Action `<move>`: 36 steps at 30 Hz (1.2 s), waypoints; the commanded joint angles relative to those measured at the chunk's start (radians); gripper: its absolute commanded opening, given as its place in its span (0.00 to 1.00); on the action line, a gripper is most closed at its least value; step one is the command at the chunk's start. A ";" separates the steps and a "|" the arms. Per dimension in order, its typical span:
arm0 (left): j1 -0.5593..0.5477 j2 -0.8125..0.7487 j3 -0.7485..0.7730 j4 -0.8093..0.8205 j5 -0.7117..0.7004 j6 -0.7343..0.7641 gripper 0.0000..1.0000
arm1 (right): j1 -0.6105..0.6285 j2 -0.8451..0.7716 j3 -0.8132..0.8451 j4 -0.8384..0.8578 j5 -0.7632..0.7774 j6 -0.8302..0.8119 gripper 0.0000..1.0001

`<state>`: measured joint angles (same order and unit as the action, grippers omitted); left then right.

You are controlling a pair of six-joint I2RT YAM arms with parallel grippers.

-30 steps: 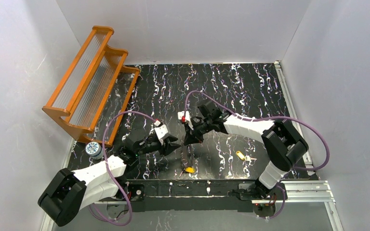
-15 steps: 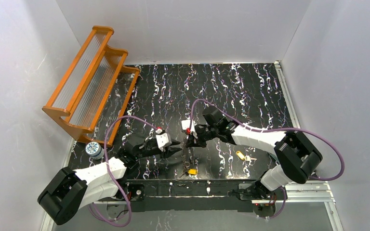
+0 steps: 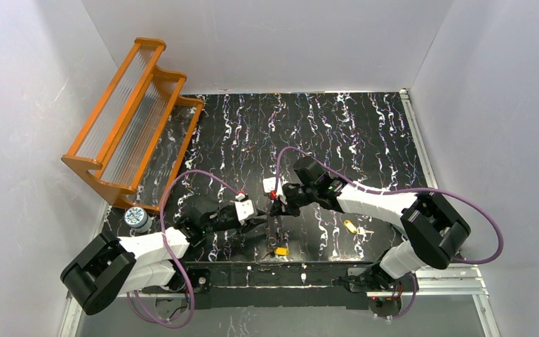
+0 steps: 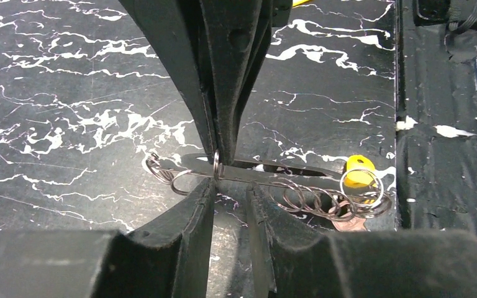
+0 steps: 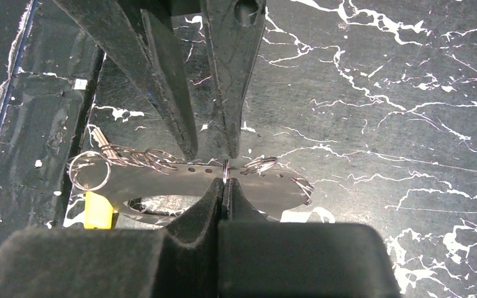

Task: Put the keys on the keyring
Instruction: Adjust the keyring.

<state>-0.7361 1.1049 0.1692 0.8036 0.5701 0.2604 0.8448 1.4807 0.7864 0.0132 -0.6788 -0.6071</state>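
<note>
The right gripper pinches the middle of the keyring near the front edge of the black table, the left gripper is slightly open just beside it, one yellow key sits at the keyring's end, and the other key lies well apart.

I see 1 orange rack over the black marbled mat's far-left corner, 1 small round container just beside it.
</note>
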 commanded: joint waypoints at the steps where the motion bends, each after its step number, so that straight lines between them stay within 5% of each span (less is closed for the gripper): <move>1: -0.014 -0.010 0.028 0.013 -0.060 0.042 0.24 | 0.012 -0.030 -0.018 -0.037 -0.016 -0.014 0.01; 14: -0.033 -0.024 0.032 0.013 -0.049 0.060 0.17 | 0.019 -0.056 -0.026 -0.027 -0.031 -0.013 0.01; 24: -0.060 0.002 0.053 0.013 -0.041 0.066 0.25 | 0.020 -0.057 -0.020 -0.036 -0.027 -0.005 0.01; 31: -0.064 0.037 0.065 0.013 -0.059 0.061 0.12 | 0.022 -0.059 -0.016 -0.038 -0.034 -0.001 0.01; 36: -0.070 0.067 0.071 0.012 -0.072 0.066 0.13 | 0.023 -0.073 -0.018 -0.035 -0.040 0.001 0.01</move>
<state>-0.7963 1.1561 0.2100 0.8082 0.5110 0.3141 0.8581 1.4513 0.7700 -0.0154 -0.6796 -0.6083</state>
